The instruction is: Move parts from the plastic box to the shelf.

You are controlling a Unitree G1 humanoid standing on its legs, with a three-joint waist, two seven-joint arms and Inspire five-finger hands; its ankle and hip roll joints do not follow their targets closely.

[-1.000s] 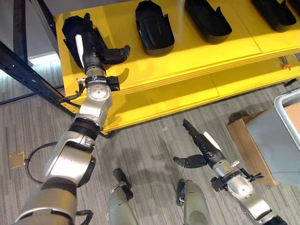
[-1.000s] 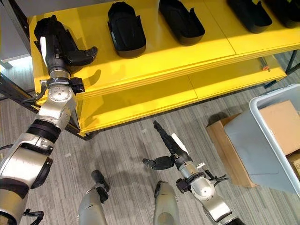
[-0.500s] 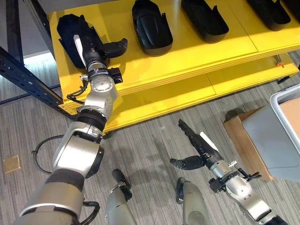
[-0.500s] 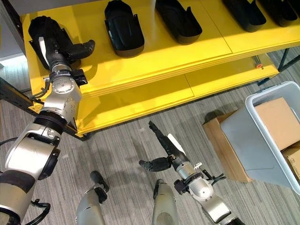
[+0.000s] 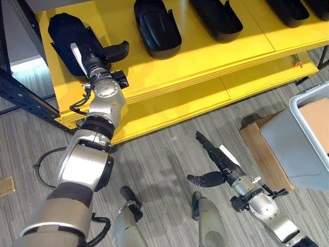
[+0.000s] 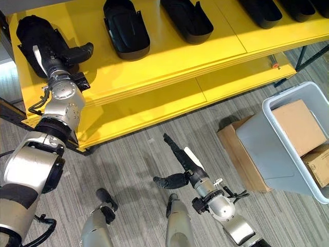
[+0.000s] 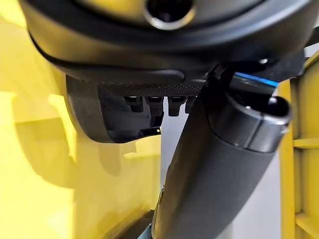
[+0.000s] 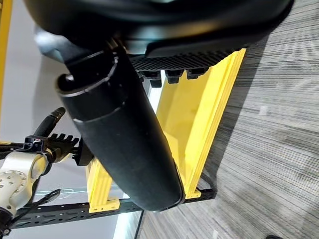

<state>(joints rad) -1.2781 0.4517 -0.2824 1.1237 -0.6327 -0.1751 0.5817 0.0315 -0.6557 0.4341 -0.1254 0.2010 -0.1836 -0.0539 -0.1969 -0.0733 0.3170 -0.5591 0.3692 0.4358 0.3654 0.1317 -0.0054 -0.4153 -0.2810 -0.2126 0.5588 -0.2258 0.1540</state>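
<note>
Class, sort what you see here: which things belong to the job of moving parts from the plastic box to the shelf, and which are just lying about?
Belongs to the job:
- black parts on the shelf
- yellow shelf
- grey plastic box
- left hand, on the leftmost part
- right hand, open, empty

Just lying about:
- cardboard boxes inside the plastic box
- brown cardboard on the floor

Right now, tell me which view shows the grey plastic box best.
The right eye view: the grey plastic box shows nearly whole, with cardboard boxes inside. The left eye view cuts it off at the edge.

Six black parts (image 6: pixel 126 23), one box (image 6: pixel 288 144)
</note>
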